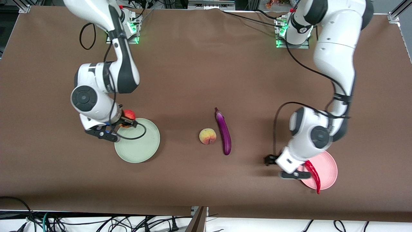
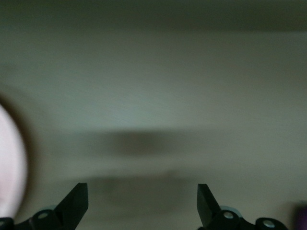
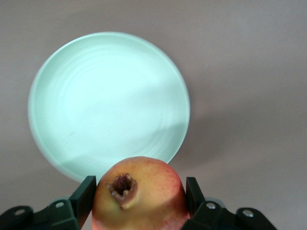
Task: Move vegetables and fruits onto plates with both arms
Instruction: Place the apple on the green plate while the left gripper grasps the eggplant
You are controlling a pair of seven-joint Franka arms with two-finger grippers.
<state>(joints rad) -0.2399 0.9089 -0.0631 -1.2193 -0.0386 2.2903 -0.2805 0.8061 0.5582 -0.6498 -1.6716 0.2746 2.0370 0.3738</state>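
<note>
My right gripper (image 1: 126,121) is shut on the red-yellow pomegranate (image 1: 129,114), held high up near the rim of the mint green plate (image 1: 141,145). The right wrist view shows both fingers pressed on the pomegranate (image 3: 148,189), calyx up, with the green plate (image 3: 105,96) bare. The red chili (image 1: 313,175) lies on the pink plate (image 1: 326,169), its tip over the rim nearest the front camera. My left gripper (image 1: 295,175) is low beside that plate, open and empty (image 2: 142,201). The peach (image 1: 207,136) and purple eggplant (image 1: 223,130) lie side by side at the table's middle.
A brown cloth (image 1: 199,74) covers the table. Black cables loop off both wrists. The pink plate's rim (image 2: 7,163) shows at the edge of the left wrist view. Loose cables hang below the table's front edge.
</note>
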